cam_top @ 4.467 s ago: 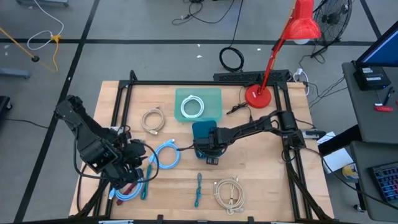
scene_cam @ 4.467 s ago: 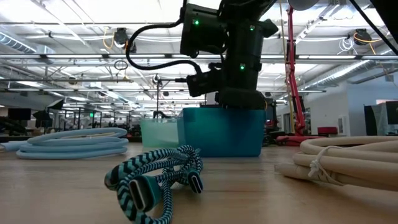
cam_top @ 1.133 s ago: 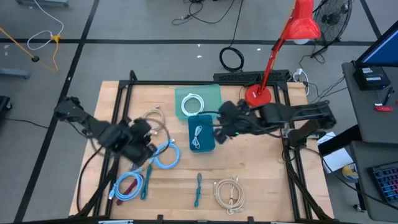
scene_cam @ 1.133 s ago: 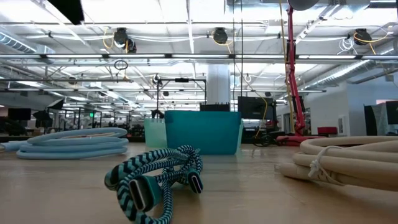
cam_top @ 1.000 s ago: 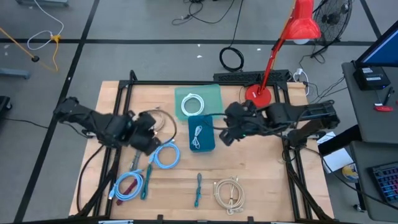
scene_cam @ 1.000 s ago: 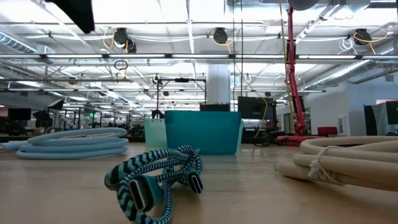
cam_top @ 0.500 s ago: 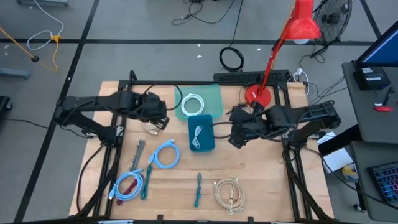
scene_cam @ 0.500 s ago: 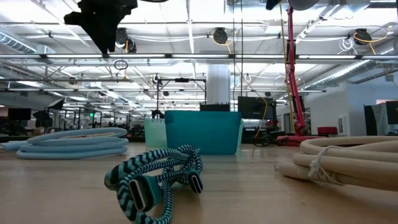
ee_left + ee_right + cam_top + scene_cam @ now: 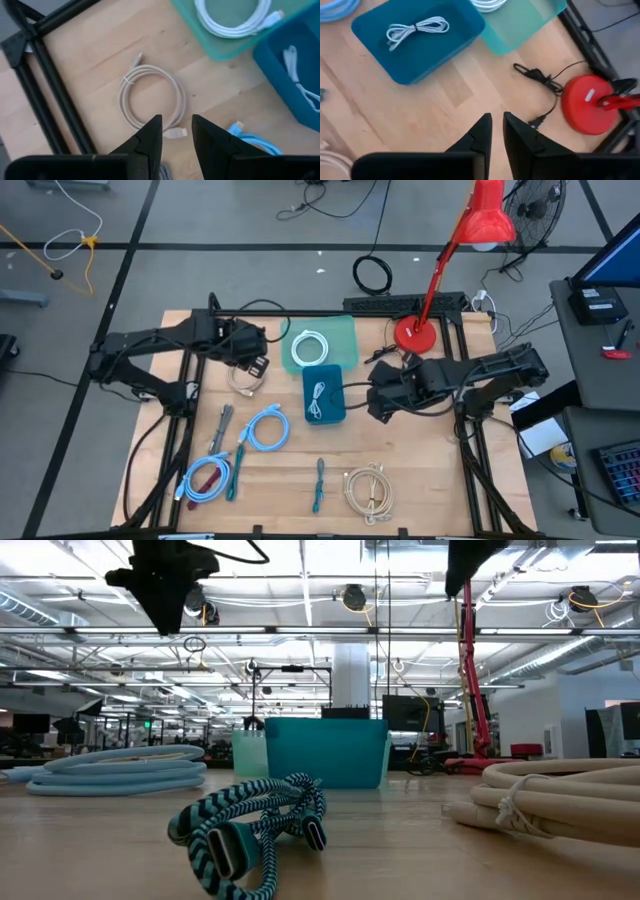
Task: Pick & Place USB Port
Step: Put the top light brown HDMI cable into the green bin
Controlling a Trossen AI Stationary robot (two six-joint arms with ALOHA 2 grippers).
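Fingers of the left gripper [image 9: 173,131] stand a narrow gap apart and hold nothing; they hang above a beige cable [image 9: 151,100] coiled into one round loop on the desk [image 9: 420,470]. Fingers of the right gripper [image 9: 497,131] are nearly together, a thin slit between them, also empty, raised over bare wood beside the two bins.

Two plastic bins sit touching near the desk's middle: a dark teal bin [image 9: 325,395] with one bundled white cable [image 9: 319,398], and a pale green bin [image 9: 320,343] with one coiled white cable [image 9: 309,349]. Loose on the wood lie a light blue coil [image 9: 265,428], a blue-and-red bundle [image 9: 205,480], a braided teal cable [image 9: 318,485] and a thick cream coil [image 9: 370,490].

One red lamp [image 9: 450,250] with a round base stands at the far edge, its thin black cord trailing nearby. No writing is readable.
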